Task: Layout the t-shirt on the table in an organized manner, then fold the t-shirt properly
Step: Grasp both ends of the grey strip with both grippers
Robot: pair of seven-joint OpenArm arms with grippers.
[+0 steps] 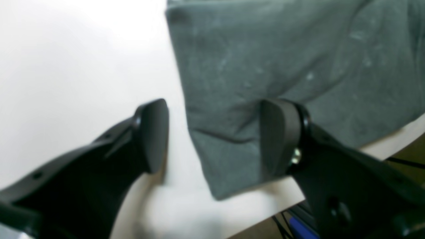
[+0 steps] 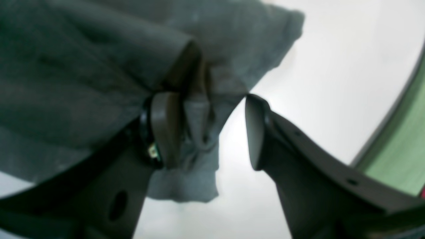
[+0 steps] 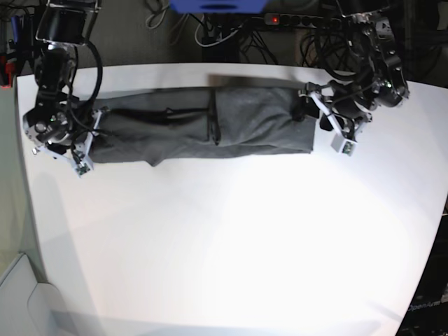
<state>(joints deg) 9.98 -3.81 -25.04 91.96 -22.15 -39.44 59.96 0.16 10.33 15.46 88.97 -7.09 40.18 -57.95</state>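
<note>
The dark grey t-shirt [image 3: 210, 122] lies stretched in a long, wrinkled band across the far part of the white table [image 3: 245, 245]. At its right end in the base view sits my left gripper [image 3: 311, 115]. The left wrist view shows that gripper [image 1: 215, 136] open, one finger over the t-shirt [image 1: 265, 49] and the other over the bare table [image 1: 66, 66], straddling the cloth's edge. My right gripper [image 3: 91, 143] is at the band's left end. Seen up close, this gripper [image 2: 209, 132] is open, and a fold of the t-shirt [image 2: 83, 66] shows beside one finger.
Cables and a power strip [image 3: 308, 21] run behind the table's far edge. The table's edge [image 1: 391, 149] passes close beside my left gripper, with cables below. A green floor [image 2: 398, 159] lies past the rounded rim near my right gripper.
</note>
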